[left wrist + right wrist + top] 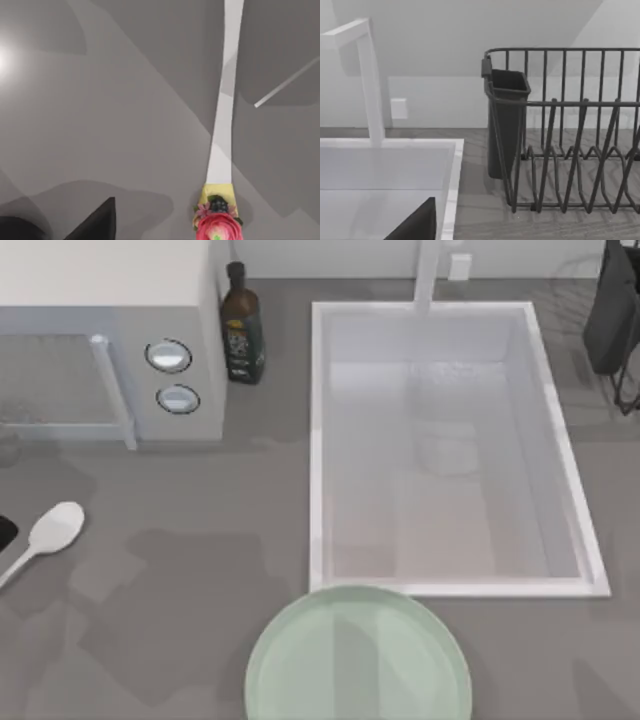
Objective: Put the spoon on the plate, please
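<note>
Spoon: small white oval-bowled spoon (47,537), far left of frame, on grey counter (180,570).
Plate: round mint-green plate (358,658), bottom centre.
Left fingers: one dark tip (95,225) near handle; spread cannot tell.
Surroundings: white sink (450,440), upper right.

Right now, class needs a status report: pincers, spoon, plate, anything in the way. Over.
Left pincer at table's left edge, by the spoon. Spoon lies on counter, not on plate. Plate bare, front centre. Nothing between them.
</note>
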{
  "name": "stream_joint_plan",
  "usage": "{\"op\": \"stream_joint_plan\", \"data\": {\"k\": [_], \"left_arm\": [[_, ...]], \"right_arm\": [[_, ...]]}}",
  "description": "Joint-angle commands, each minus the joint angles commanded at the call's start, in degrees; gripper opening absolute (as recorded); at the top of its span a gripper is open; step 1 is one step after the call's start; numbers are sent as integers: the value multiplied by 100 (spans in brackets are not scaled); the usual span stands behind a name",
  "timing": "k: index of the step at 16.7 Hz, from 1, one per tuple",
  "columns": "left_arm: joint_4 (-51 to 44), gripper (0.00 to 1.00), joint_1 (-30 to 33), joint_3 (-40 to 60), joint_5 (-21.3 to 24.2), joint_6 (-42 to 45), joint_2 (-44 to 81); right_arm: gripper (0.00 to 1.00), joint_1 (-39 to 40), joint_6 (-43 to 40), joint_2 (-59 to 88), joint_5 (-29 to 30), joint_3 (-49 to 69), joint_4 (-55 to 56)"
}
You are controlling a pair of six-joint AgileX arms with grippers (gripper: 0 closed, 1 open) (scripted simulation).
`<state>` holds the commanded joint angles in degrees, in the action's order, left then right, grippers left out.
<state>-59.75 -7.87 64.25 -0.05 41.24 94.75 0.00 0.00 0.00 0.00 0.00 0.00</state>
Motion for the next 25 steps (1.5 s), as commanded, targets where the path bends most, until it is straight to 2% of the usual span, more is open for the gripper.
{"op": "stream_joint_plan", "data": {"k": [3, 9, 15, 25], "left_arm": [[393, 100, -15, -236, 1, -2, 192], [2052, 100, -39, -1083, 3, 33, 929], [2334, 100, -45, -1259, 4, 43, 1084], [2334, 25, -45, -1259, 4, 43, 1084]], "right_arm": [[100, 0, 0, 0, 0, 0, 0], [100, 0, 0, 0, 0, 0, 0], [100, 0, 0, 0, 0, 0, 0], [100, 0, 0, 0, 0, 0, 0]]}}
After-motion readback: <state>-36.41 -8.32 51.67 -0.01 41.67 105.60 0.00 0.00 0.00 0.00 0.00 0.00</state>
